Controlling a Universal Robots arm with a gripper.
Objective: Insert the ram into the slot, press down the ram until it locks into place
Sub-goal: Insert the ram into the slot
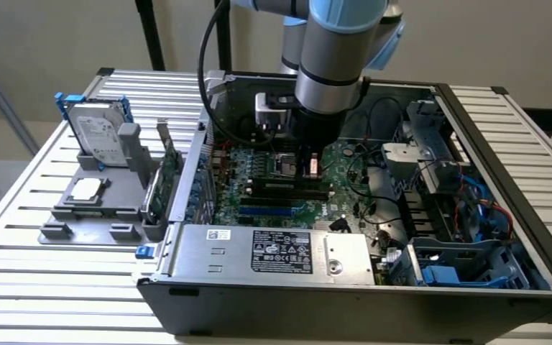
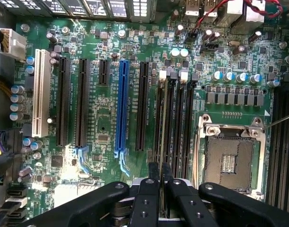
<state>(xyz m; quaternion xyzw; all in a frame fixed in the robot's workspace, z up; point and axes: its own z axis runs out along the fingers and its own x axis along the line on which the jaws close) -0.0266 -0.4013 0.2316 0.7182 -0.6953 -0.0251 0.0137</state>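
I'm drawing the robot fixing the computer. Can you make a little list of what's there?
gripper: closed on the ram, low over the motherboard
ram: edge-on, among the memory slots
processor socket: empty, beside those slots
hard drive: outside the case, exterior view's left

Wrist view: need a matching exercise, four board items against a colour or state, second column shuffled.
1. CPU socket
2. outermost long slot
3. long slot flanked by black ones
4. looped wire by the connectors

A. blue
B. red
C. empty
D. white

Pairs: 1-C, 2-D, 3-A, 4-B.
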